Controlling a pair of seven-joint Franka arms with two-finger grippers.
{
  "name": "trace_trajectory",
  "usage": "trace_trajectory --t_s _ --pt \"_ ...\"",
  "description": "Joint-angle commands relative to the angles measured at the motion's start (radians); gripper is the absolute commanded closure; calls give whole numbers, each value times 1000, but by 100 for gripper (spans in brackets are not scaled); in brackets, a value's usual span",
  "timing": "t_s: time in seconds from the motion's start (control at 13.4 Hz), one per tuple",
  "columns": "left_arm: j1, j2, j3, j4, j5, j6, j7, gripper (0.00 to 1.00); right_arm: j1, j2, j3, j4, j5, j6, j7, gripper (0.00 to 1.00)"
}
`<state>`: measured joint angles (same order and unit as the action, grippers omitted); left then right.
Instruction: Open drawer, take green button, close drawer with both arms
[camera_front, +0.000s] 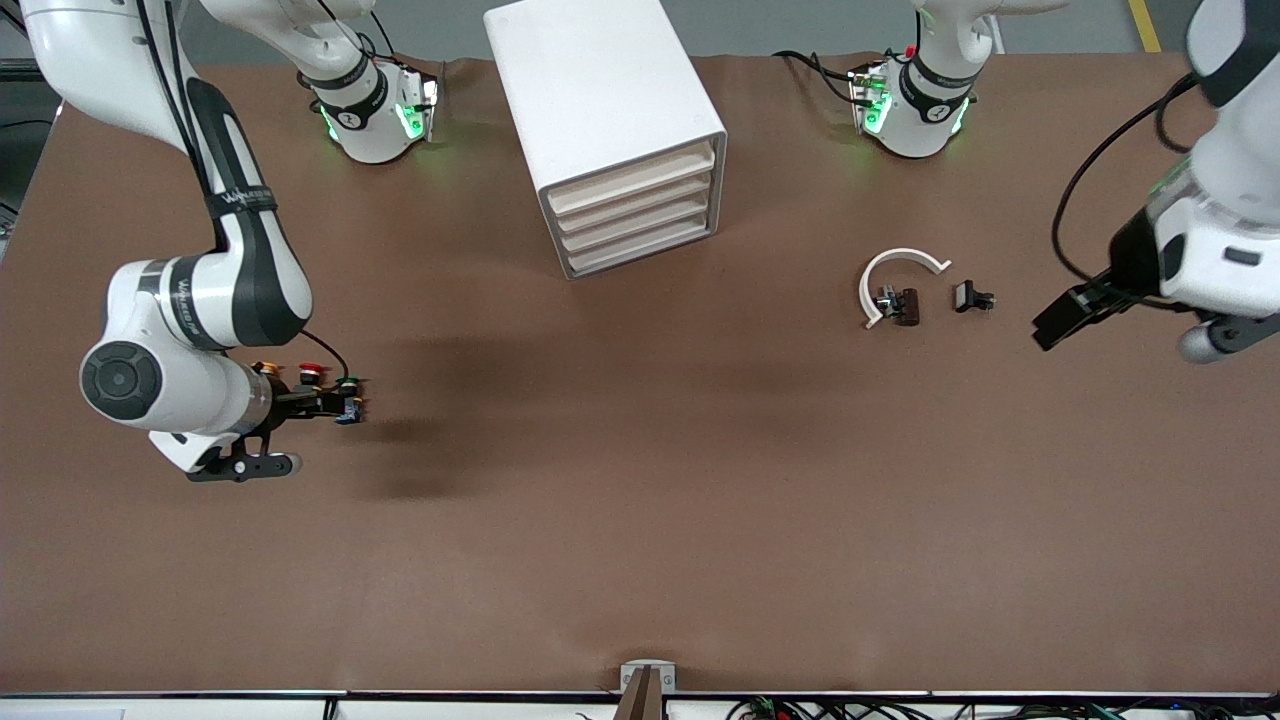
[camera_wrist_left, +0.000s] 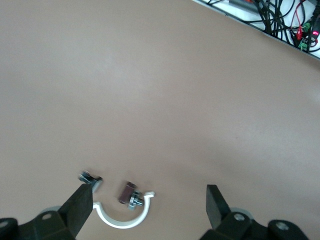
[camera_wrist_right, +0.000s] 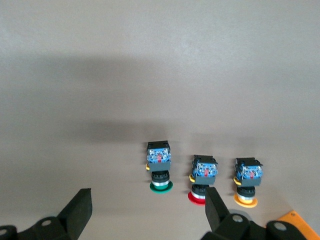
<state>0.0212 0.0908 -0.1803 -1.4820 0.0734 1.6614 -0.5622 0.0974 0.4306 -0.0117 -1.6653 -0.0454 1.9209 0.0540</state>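
The white cabinet (camera_front: 600, 90) stands midway between the two arm bases, all four drawer fronts flush. The drawer (camera_front: 638, 223), third from the top, is shut. The green-capped button (camera_front: 347, 384) lies on the table at the right arm's end, beside a red-capped one (camera_front: 311, 373) and a yellow-capped one (camera_front: 265, 368). My right gripper (camera_front: 345, 403) hovers open over them. In the right wrist view the green button (camera_wrist_right: 160, 171) lies just ahead of the open right gripper (camera_wrist_right: 148, 210), with nothing between the fingers. My left gripper (camera_front: 1050, 328) hangs open and empty at the left arm's end.
A white curved clamp (camera_front: 893, 268), a brown block with a bolt (camera_front: 903, 306) and a small black part (camera_front: 971, 296) lie on the table near the left gripper. The left wrist view shows the clamp (camera_wrist_left: 122, 218) and the block (camera_wrist_left: 128, 193) between its open fingers, lower down.
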Motion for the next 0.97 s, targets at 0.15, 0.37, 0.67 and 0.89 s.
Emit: trace_trajectory --t_s 0.15,0.37,0.67,0.89 --pt "71 -83 -1 -11 6 -89 182 0 22 -101 9 -16 13 -55 64 0" --pt "16 -88 76 8 5 -136 255 0 28 -151 9 -17 13 -83 66 0" --pt "-20 -126 151 3 -1 -196 442 0 28 -259 9 -19 13 -152 66 0" --pt "-15 -183 156 -59 -3 -197 476 0 7 -334 10 -28 13 -199 52 0"
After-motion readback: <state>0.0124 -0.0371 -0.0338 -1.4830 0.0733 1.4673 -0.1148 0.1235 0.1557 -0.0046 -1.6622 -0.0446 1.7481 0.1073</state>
